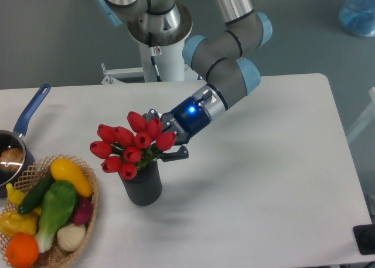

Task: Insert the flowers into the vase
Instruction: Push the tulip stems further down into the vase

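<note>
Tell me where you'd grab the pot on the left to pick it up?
By its blue handle. The pot is half out of view at the table's left edge, and the basket crowds its near side. The handle sticks up and away over bare table, so coming down from above onto it looks easiest.

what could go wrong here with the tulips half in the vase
1. The flowers lean left over the mouth of the vase instead of standing upright; released now, they might tip out towards the basket.
2. The end effector sits close to the vase rim, so a sideways pull could knock the narrow vase over.
3. The stems are hidden, so how deep they sit cannot be told.
</note>
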